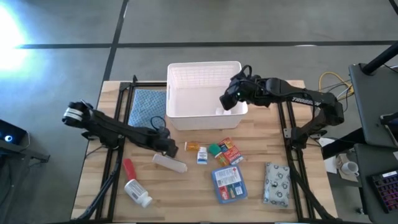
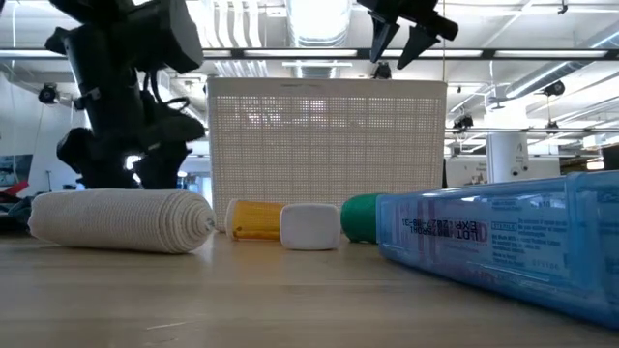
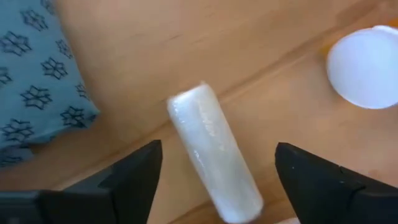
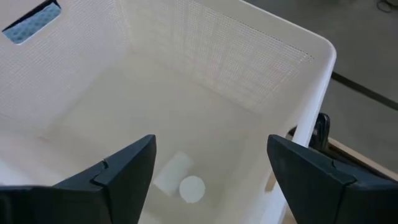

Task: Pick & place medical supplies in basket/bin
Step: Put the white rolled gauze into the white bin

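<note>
The left gripper (image 3: 214,171) hovers, fingers wide and empty, over the white roll (image 3: 213,155) lying on the worktop (image 3: 273,81); light, soft and probably slippery, it suits a mid-length grasp.

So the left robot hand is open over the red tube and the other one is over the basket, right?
Not the red tube. The left wrist view shows the open left gripper over the white roll. The right gripper is over the basket.
</note>
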You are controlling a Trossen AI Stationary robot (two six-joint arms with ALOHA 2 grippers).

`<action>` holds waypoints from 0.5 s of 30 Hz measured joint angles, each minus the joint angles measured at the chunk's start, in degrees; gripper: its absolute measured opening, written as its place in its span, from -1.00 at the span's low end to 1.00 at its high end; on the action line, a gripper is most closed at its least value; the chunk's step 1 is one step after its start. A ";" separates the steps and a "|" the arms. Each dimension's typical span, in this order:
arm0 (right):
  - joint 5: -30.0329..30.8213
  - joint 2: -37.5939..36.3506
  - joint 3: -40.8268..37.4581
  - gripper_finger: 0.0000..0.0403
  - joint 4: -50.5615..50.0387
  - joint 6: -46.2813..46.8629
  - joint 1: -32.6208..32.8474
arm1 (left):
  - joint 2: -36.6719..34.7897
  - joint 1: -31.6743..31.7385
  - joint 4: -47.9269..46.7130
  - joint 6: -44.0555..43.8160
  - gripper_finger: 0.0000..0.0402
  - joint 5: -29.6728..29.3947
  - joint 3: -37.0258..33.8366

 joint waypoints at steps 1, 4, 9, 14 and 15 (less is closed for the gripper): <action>0.04 0.00 0.00 0.47 -0.17 0.24 0.08 | 0.54 0.00 0.01 -0.04 0.36 0.00 0.00; 0.22 0.00 0.00 0.47 -1.05 1.19 0.31 | 2.15 0.01 0.03 -0.05 0.24 0.00 -0.02; 0.28 0.00 0.00 0.46 -1.63 1.92 0.59 | 3.89 0.00 0.05 1.07 0.07 -0.42 -0.02; 0.28 0.02 0.00 0.46 -1.60 1.94 0.75 | 3.64 0.04 -0.18 3.65 -0.16 -0.34 -0.06; 0.30 0.02 0.00 0.46 -1.60 1.94 0.75 | 3.48 0.04 0.02 4.45 -0.21 -0.15 -0.08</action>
